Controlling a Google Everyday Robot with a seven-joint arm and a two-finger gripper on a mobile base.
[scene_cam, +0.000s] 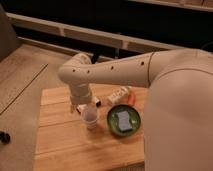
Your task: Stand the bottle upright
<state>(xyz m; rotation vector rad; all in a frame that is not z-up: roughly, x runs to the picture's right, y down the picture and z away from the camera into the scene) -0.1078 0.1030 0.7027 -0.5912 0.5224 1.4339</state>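
**Presently: bottle on its side, end effector well above the tabletop**

1. Task item. The bottle lies on its side on the tabletop, right of frame centre, with its orange-tan cap end pointing right. It sits just above the green bowl and under the white arm.

2. Markings. The bottle has a printed label, but none of its writing can be read. A flat black-and-white box shows partly beside the cup, and its print is also illegible.

3. End effector. The end effector hangs down from the bent wrist at centre-left. It is well above the tabletop, just left of the translucent cup and apart from the bottle. Whether it is apart or together cannot be told.

4. Other items. The cup stands upright, just left of the bowl. The bowl holds a grey-blue rectangular pad.

5. Surface. The tabletop is made of light wooden planks running left to right.

6. Room. A tan floor fills the left of the frame. A pale rail crosses a dark wall in the upper part.
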